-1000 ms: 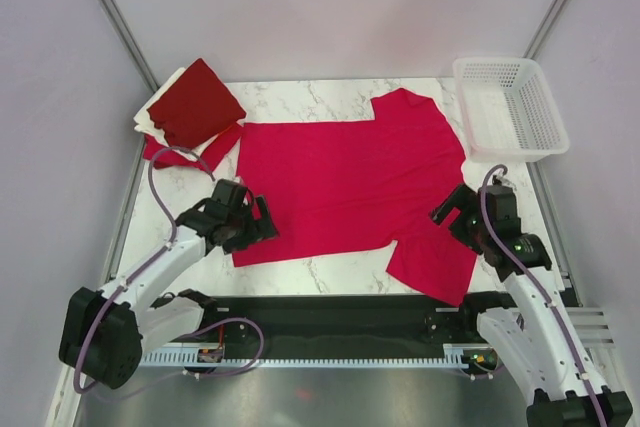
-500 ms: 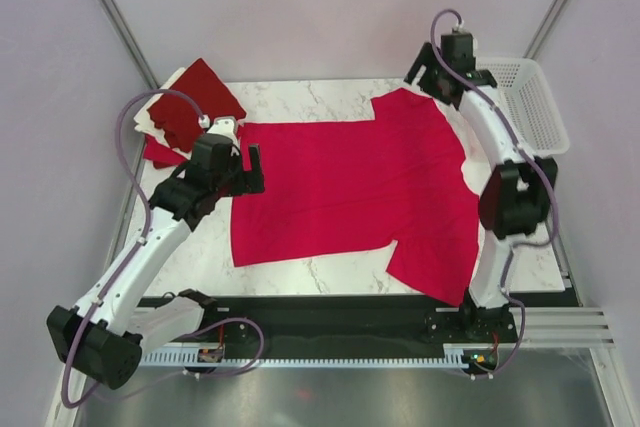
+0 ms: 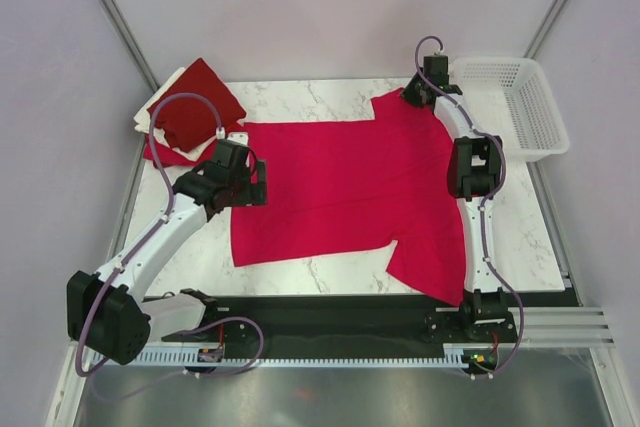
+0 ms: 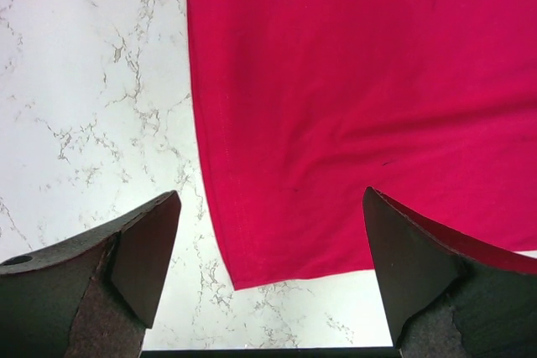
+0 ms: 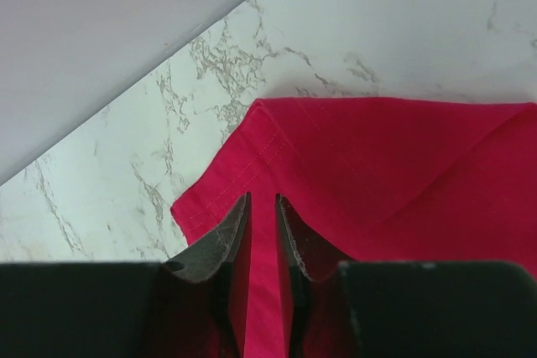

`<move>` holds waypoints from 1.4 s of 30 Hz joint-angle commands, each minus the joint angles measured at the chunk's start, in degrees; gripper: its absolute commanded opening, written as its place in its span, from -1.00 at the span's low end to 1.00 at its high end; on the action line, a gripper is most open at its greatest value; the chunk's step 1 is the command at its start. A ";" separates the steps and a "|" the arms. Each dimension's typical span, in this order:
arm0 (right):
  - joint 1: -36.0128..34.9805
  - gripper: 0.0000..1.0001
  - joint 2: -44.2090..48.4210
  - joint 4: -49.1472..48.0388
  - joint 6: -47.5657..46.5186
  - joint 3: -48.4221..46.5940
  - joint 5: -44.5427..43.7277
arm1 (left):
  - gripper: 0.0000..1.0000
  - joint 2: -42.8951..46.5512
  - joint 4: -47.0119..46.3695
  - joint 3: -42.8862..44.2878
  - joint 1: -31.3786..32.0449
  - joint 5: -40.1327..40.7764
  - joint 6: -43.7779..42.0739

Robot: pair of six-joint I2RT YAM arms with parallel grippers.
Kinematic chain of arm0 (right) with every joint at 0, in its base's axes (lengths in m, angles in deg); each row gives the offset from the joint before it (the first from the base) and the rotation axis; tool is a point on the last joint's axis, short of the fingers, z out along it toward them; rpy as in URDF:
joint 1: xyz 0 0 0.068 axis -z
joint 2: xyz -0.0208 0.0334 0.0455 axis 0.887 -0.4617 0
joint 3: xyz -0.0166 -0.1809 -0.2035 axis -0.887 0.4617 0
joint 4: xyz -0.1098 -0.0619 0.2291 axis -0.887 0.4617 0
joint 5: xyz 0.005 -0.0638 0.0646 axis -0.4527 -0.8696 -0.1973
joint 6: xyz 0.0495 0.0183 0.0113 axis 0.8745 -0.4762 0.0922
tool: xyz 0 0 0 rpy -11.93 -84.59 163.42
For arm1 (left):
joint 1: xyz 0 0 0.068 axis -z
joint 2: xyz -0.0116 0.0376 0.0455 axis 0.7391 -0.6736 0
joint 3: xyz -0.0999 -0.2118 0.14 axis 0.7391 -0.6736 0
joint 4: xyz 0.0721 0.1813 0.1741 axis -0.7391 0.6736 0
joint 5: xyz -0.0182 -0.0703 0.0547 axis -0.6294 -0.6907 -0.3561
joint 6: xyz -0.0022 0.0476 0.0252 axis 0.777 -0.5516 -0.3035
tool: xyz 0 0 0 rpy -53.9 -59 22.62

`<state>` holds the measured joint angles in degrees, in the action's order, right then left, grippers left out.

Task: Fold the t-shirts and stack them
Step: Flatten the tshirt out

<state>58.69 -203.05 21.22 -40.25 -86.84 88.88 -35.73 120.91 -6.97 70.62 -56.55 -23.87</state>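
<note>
A bright crimson t-shirt lies spread flat on the marble table. My left gripper hovers open over its left edge. In the left wrist view the wide-apart fingers frame a hem corner of the crimson t-shirt. My right gripper reaches to the far sleeve. In the right wrist view its fingers are nearly together, with a strip of sleeve cloth between them. Folded t-shirts are stacked at the back left, a dark red one on top of cream and red.
A white lattice basket stands at the back right, beside the right arm. The shirt's near sleeve reaches the table's front edge, by the black rail.
My right arm swung from the near right up to the far sleeve and its jaws came together there. The left arm moved from the shirt's near-left corner up along its left edge, still open.
</note>
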 commanded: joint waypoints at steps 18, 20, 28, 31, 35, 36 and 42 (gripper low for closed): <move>0.21 -0.42 1.80 -4.82 -1.29 5.72 -6.90 | 0.91 -1.67 -1.95 2.10 -0.02 0.09 -2.46; 0.39 -0.40 1.71 -4.82 -1.73 5.46 -8.05 | 0.91 -1.84 -1.95 2.02 -0.02 0.17 -2.55; 1.79 -0.20 -3.55 -7.71 -3.57 -5.51 -13.84 | 0.91 -2.02 -1.95 1.93 0.07 0.88 -2.55; 2.23 -0.10 -5.76 -16.20 -7.17 -9.66 -21.75 | 0.90 -2.19 -1.87 1.75 0.07 1.40 -2.55; 2.50 0.15 -5.50 -31.44 -12.36 -7.46 -25.54 | 0.90 -2.11 -1.87 1.58 0.07 2.02 -2.55; 2.50 0.20 -5.24 -32.15 -12.63 -8.07 -25.28 | 0.90 -2.11 -1.87 1.58 0.07 2.20 -2.55; 0.92 0.55 14.92 -37.77 -12.02 12.11 -18.95 | 0.90 -1.41 -1.86 1.75 0.07 2.64 -2.55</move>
<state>61.51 -201.94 -8.31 -50.74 -82.46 68.35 -37.79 120.71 -6.91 70.62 -55.98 -24.35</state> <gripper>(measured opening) 0.741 0.953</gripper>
